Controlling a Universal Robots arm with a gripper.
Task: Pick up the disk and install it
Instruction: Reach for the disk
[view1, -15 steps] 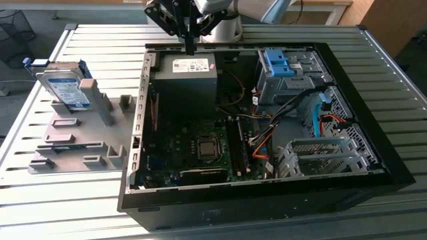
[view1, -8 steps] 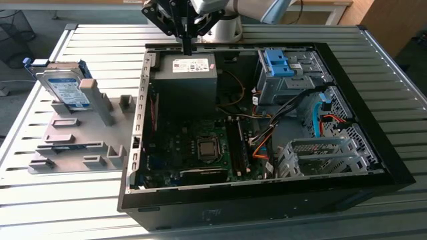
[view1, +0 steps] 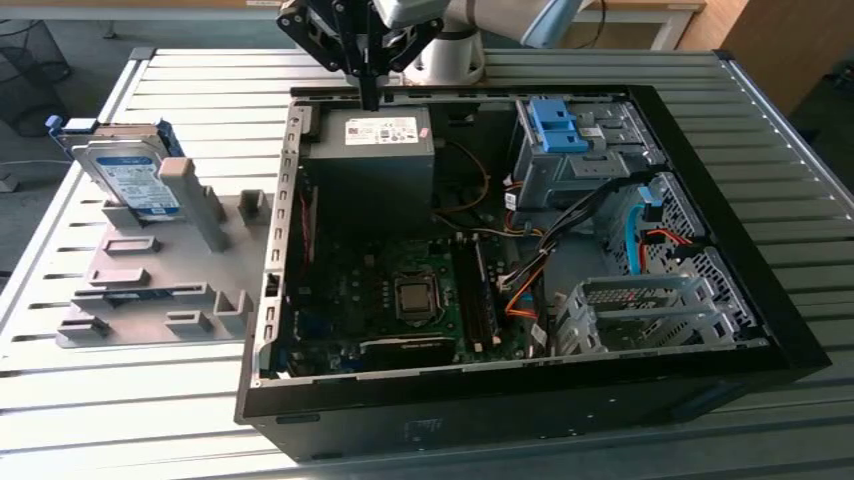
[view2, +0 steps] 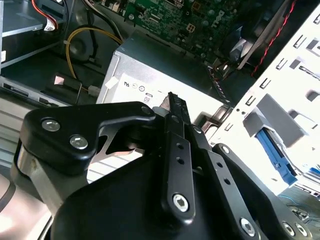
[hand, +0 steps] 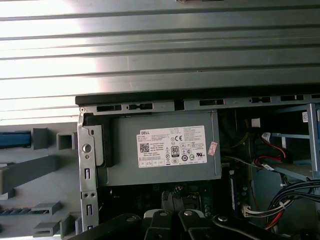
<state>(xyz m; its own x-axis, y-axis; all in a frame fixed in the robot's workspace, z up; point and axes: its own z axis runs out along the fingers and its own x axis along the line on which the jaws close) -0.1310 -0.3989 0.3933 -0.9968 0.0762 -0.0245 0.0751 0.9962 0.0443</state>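
Note:
The disk (view1: 130, 175) is a silver drive with a white-and-blue label in a blue caddy. It leans upright in a slot of the grey holder (view1: 147, 290) at the exterior view's left, outside the computer case. My gripper (view1: 370, 97) hangs over the back edge of the case, just above the grey power supply (view1: 374, 150), well to the right of the disk. Its black fingers (view2: 172, 112) are pressed together with nothing between them. The first wrist view looks down on the power supply (hand: 165, 150) with a blue caddy edge (hand: 15, 139) off to one side.
The open black computer case (view1: 747, 300) fills the middle of the ribbed metal table (view1: 200, 70). Inside are the motherboard (view1: 400, 300), bundled cables (view1: 574, 230), a grey drive bay topped by a blue bracket (view1: 558, 125), and a perforated metal cage (view1: 641, 310).

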